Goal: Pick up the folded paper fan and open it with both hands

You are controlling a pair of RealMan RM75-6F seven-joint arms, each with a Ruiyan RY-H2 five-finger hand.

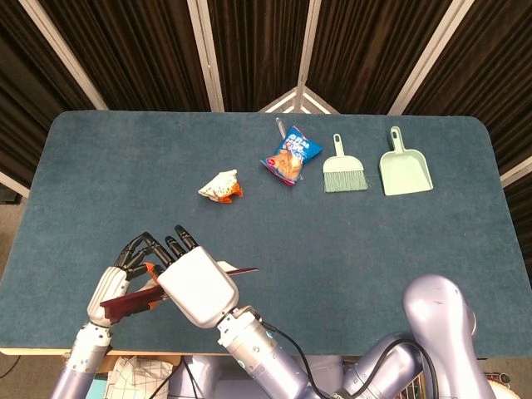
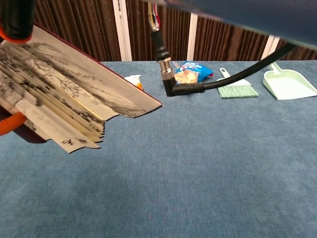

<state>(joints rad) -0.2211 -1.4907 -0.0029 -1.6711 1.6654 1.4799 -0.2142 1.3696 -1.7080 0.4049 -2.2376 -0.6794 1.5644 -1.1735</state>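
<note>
The paper fan (image 2: 64, 101) is partly spread, its ink-painted pleats fanning out at the left of the chest view. From the head view only its dark red guard (image 1: 125, 302) and a thin tip show at the table's near left. My left hand (image 1: 116, 277) grips the fan's left end, fingers curled over it. My right hand (image 1: 197, 285) sits just to the right, its white back covering the fan's middle while it holds the other guard. An orange fingertip (image 2: 10, 124) pokes out beneath the pleats.
On the blue table (image 1: 374, 249) lie a crumpled wrapper (image 1: 221, 186), a blue snack bag (image 1: 291, 155), a green hand brush (image 1: 343, 170) and a green dustpan (image 1: 405, 169), all toward the far side. My arm's black cable (image 2: 198, 88) crosses the chest view.
</note>
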